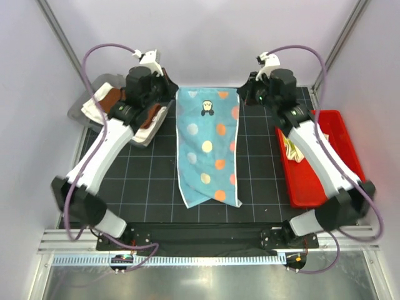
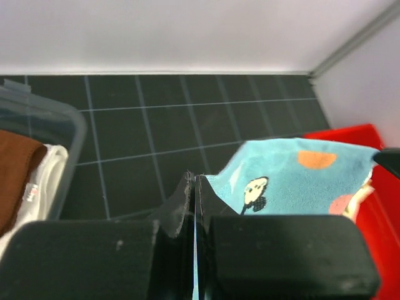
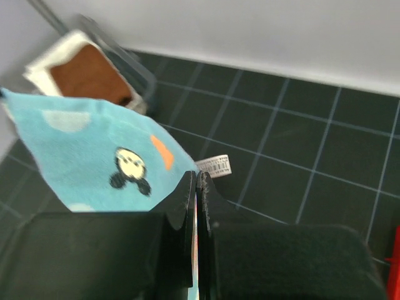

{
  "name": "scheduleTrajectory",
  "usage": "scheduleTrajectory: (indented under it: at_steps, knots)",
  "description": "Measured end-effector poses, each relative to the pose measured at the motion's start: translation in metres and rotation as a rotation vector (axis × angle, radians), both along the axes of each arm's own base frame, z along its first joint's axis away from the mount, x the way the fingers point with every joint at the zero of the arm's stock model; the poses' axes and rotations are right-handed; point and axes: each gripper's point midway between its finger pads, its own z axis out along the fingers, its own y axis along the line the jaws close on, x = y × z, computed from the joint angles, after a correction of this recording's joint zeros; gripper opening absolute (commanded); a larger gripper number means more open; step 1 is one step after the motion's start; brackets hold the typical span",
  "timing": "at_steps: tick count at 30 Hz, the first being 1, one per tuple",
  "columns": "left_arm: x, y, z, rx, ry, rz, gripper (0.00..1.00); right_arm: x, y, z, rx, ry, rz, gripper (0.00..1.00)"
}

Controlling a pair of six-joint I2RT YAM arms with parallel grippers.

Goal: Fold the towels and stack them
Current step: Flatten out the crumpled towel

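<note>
Top view, upper left: a clear bin [image 1: 76,112] holds the cream-white towel [image 1: 94,107] with the rust-brown towel [image 1: 111,97] lying on it. Part of this stack is hidden under the left arm [image 1: 106,150]. At the right of the frame, a red tray [image 1: 340,128] holds the crumpled yellow towel [image 1: 292,150], with the right arm [image 1: 319,153] crossing above it.

Centre: the light-blue dotted towel [image 1: 209,150] runs as a long strip from upper centre to lower centre over the black gridded surface [image 1: 156,175]. Its near edge stops short of the surface's lower border. Bare grid lies open on both long sides, between the strip and each container. Behind the far edge, no band of grid shows between the towel and the white back wall [image 1: 206,37].

Both arms reach forward from their bases at the bottom of the frame and angle inward. The left jaws are pressed together, pinching the towel's far-left corner, and the right jaws likewise pinch the far-right corner. In the right wrist view a white label [image 3: 214,165] shows just beside the pinch.
</note>
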Motion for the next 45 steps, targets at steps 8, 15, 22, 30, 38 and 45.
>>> scheduleTrajectory:
  at_steps: [8,15,22,30,38,45]
  knots:
    - [0.077,-0.008,-0.1,0.081,0.117,-0.027,0.0,0.096,-0.018,-0.107,-0.079,0.177,-0.016,0.01]
    - [0.027,-0.02,-0.042,0.035,-0.043,-0.124,0.0,0.042,-0.01,-0.055,-0.031,0.084,0.089,0.01]
    - [-0.126,-0.045,0.054,-0.063,-0.281,-0.345,0.0,-0.11,-0.012,0.051,0.094,-0.157,0.266,0.01]
    - [-0.241,-0.019,0.139,-0.262,-0.46,-0.468,0.0,-0.24,-0.025,0.129,0.313,-0.385,0.385,0.01]
    - [-0.204,-0.022,0.157,-0.195,-0.44,-0.333,0.0,-0.219,-0.025,0.169,0.393,-0.406,0.339,0.01]
    - [-0.106,-0.041,0.091,0.031,-0.309,-0.163,0.0,-0.112,-0.02,0.118,0.271,-0.27,0.176,0.01]
